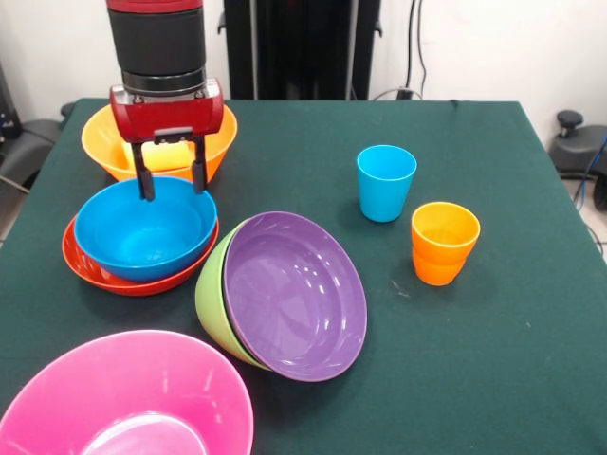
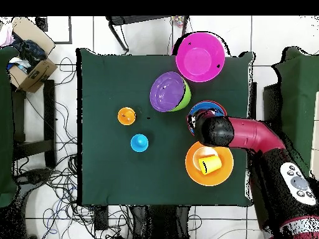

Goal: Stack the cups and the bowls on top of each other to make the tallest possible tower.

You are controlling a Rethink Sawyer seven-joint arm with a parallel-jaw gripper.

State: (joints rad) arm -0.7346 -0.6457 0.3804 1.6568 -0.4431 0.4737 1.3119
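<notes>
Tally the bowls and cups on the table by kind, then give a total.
Bowls: 6 – orange, blue, red-orange, green, purple, pink.
Cups: 3 – blue, orange, yellow lying in the orange bowl.
Total: 9

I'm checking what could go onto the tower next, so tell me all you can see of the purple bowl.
The purple bowl is round, glossy and plastic-looking, with light reflections on its empty inside. It sits nested in a green bowl, and the pair lies tipped on its side on the green tablecloth, the opening facing the front camera. It lies near the table's middle, between the pink bowl and the cups. The gripper is apart from it.
</notes>
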